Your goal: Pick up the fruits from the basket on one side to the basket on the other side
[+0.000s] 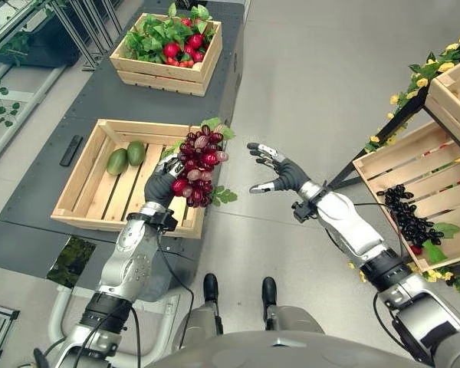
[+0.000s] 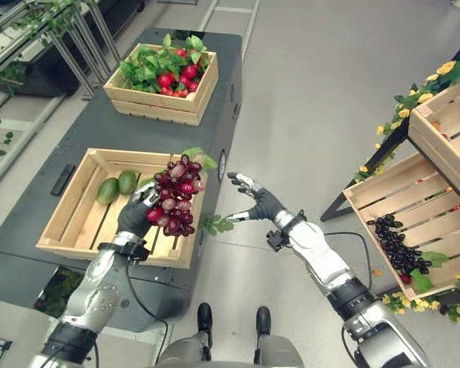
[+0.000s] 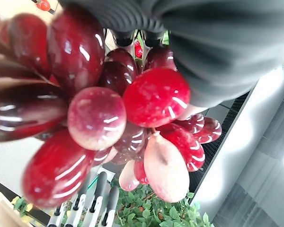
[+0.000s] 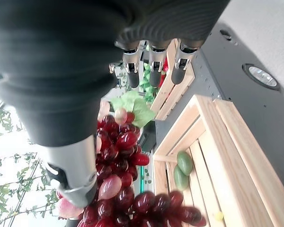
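Left hand point(image 1: 162, 186) has its fingers curled around a bunch of red grapes point(image 1: 197, 166), holding it up in the air over the right edge of the near wooden crate point(image 1: 78, 180) on the dark table point(image 1: 100, 96). Right hand point(image 1: 274, 170) is spread wide with straight fingers, holding nothing, just beside the bunch with a clear gap, palm facing it. Two green mangoes point(image 1: 126, 157) lie in the near crate's far left corner. Second crate point(image 1: 165, 80) further back on the table holds red fruit and green leaves. On the robot's right, a slanted wooden crate point(image 1: 414, 172) on a stand holds a bunch of black grapes point(image 1: 408, 217).
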### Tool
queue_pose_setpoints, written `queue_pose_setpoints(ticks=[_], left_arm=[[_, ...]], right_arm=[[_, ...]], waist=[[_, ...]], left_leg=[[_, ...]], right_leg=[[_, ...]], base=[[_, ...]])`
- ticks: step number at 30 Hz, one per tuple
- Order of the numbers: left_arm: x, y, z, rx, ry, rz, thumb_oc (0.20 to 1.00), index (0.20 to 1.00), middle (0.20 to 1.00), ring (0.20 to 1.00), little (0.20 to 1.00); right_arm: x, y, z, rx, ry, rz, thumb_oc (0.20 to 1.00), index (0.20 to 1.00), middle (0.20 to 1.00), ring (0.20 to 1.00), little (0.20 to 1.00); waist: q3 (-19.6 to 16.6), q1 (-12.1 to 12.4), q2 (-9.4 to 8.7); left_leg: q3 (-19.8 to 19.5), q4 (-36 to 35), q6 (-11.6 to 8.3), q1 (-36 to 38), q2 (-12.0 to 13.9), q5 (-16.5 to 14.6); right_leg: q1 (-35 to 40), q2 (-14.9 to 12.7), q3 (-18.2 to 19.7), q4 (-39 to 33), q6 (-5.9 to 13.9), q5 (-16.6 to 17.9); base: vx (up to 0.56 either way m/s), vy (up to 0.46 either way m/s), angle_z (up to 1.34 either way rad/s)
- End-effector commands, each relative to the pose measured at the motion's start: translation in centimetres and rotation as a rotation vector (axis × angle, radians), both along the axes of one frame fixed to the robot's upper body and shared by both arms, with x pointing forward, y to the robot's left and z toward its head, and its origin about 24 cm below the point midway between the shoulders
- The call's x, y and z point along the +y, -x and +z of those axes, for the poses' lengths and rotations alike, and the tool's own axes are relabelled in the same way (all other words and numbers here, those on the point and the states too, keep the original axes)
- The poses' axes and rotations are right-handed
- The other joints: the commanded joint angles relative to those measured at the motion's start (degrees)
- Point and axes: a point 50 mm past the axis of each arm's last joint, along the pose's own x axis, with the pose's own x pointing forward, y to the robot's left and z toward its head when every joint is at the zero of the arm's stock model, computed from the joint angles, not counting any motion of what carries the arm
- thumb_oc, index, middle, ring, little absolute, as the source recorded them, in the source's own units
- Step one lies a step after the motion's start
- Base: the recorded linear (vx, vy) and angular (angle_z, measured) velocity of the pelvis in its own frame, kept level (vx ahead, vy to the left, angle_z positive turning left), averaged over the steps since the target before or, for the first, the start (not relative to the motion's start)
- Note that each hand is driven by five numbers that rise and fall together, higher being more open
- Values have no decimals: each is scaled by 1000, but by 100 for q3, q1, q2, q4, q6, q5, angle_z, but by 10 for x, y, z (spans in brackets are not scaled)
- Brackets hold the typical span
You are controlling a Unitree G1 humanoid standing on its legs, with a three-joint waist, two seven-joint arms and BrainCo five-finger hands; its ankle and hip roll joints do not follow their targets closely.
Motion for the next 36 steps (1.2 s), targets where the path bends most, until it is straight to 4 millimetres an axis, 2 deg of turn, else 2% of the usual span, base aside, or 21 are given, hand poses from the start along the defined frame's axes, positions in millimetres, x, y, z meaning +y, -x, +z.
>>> queue_pose_setpoints(ticks=[1,9,19,27,32,36], left_arm=[[-14,-15,36,-182,-13,-51,200,200,200,200,200],[-29,-21,46,-215,10,-79,200,200,200,200,200],[-50,-27,59,-264,9,-134,200,200,200,200,200],[-70,-30,63,-267,48,-180,200,200,200,200,200],[-76,-26,59,-244,76,-204,200,200,200,200,200],[-72,-23,50,-215,69,-191,200,200,200,200,200]], right_arm=[[32,-3,3,-22,-20,79,1000,1000,1000,1000,1000],[58,-1,-21,65,29,126,1000,1000,1000,1000,1000],[76,6,-41,134,77,166,1000,1000,1000,1000,1000],[98,8,-31,103,56,230,1000,1000,1000,1000,1000],[105,4,-13,44,31,251,1000,1000,1000,1000,1000],[104,3,5,-26,-2,261,1000,1000,1000,1000,1000]], waist=[[-475,105,-317],[-546,142,-321],[-620,156,-321],[-650,158,-335],[-655,176,-337],[-660,186,-344]], left_leg=[[-102,4,-137,284,24,-711],[-133,4,-136,316,19,-722],[-181,4,-142,326,14,-731],[-207,4,-138,345,9,-734],[-223,4,-135,343,8,-731],[-234,4,-128,344,-2,-735]], right_leg=[[-84,-466,-86,19,594,-144],[-19,-481,-111,19,594,-162],[19,-495,-173,19,608,-170],[57,-499,-210,19,608,-186],[52,-498,-217,19,607,-182],[45,-499,-210,19,602,-185]], base=[[18,-6,5],[13,2,4],[0,0,0],[0,0,0],[0,0,0],[0,0,0]])
